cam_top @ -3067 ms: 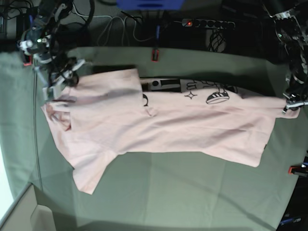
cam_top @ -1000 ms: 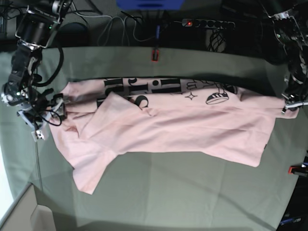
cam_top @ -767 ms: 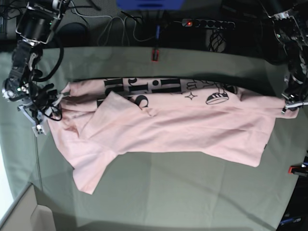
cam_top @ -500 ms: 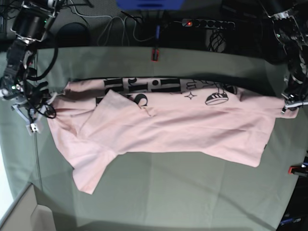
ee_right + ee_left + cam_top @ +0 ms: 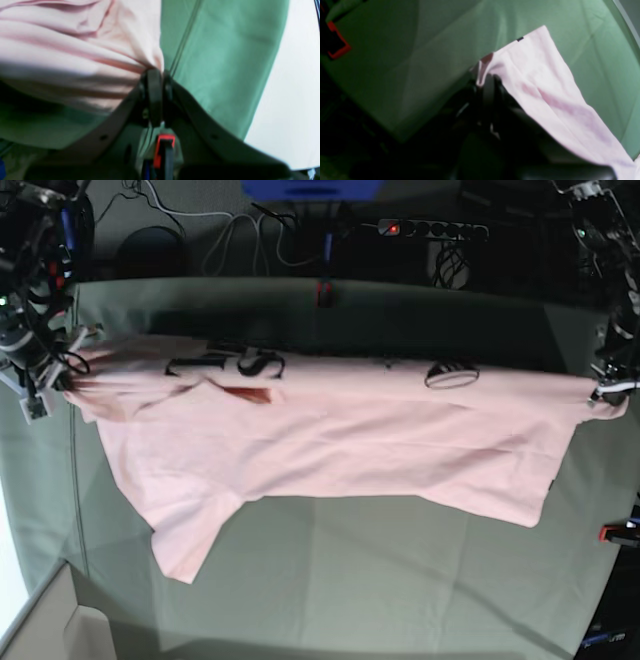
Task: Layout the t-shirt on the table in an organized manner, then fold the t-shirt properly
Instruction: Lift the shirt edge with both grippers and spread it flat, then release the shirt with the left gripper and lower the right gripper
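The light pink t-shirt hangs stretched between my two grippers, its upper edge raised off the table and its lower part and one sleeve lying on the cloth. Black lettering shows along the raised edge. At the far left of the base view my right gripper is shut on the shirt's edge; the right wrist view shows its fingers pinching pink cloth. At the far right my left gripper is shut on the opposite corner, near the small dark hem tag.
A power strip, cables and a blue object lie behind the table's far edge. Red clamps sit at the far edge and the right edge. The table's left edge runs close to my right gripper.
My right gripper has shut on the shirt's left edge and pulled it left and upward, drawing the upper edge taut and lifting it. The left gripper has held its corner almost still.
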Available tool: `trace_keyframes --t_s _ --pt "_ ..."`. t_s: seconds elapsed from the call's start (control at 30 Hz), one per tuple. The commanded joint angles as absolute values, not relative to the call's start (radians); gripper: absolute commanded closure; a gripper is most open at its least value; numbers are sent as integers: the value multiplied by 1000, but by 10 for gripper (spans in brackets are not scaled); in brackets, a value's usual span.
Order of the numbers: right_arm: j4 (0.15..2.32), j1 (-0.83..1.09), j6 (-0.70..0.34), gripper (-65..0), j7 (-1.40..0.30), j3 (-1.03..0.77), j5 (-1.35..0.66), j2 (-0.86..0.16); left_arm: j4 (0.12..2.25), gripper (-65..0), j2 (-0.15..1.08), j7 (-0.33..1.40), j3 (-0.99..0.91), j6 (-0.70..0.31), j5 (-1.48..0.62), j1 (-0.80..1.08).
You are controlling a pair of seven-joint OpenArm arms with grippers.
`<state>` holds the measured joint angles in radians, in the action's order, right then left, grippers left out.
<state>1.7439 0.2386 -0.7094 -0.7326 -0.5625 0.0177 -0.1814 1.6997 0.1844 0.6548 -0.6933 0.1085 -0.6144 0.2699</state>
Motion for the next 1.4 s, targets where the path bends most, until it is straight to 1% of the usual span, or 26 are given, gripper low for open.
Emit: trace_keyframes --t_s 0.0,0.17,0.3,0.4,0.6,0.83,1.13,1.2,1.37 --pt "1776 245 -698 0 -711 -590 15 -196 1733 0 202 621 -702 110 -611 278" --pt "1796 277 -698 0 -717 -661 16 -162 1751 0 202 621 -704 110 -611 323" --pt "1796 346 -698 0 -711 -661 15 -139 1750 0 200 621 -704 110 -611 358" --pt "1796 390 -698 0 -708 -647 15 -101 1745 0 200 621 -704 110 -607 372" --pt "1793 438 -698 0 -708 -624 15 -59 1692 0 200 621 -704 110 -604 383" --pt "1771 441 -698 0 -708 -621 19 -58 1583 0 200 611 -696 108 -610 374" --pt "1716 441 -698 0 -708 -618 19 -62 1569 0 200 621 -694 108 -611 374" --pt "1719 441 -698 -48 -708 -618 19 -62 1569 0 200 631 -693 108 -611 374" --pt "1722 438 -698 -204 -708 -625 19 -64 1569 0 208 719 -693 107 -611 349"
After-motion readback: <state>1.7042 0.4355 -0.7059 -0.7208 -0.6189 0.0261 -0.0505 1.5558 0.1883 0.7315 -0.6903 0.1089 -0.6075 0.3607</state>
